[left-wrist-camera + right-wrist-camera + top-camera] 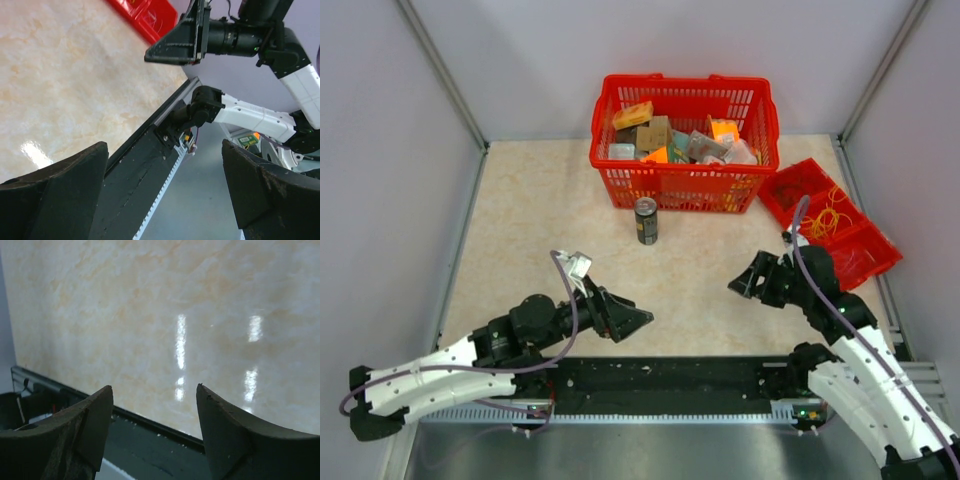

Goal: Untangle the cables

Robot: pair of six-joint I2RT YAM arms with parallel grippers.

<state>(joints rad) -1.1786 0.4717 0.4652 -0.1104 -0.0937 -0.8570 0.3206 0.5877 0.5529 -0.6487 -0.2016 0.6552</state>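
The cables (pixel 830 218) are thin yellow-orange loops lying in a red tray (pixel 790 190) at the right; some thin dark strands seem to lie in its near part (pixel 856 262). My left gripper (pixel 642 318) is open and empty, well above the table's near middle, far from the tray. In the left wrist view its jaws (pixel 165 190) stand wide apart over the black rail. My right gripper (pixel 738 283) is open and empty, left of the tray and pointing away from it. The right wrist view (pixel 154 395) shows bare table and the black rail between its jaws.
A red basket (pixel 685 185) full of small boxes stands at the back centre. A dark drink can (pixel 646 220) stands upright just in front of it. A black rail (pixel 660 385) runs along the near edge. Grey walls close in left, right and back.
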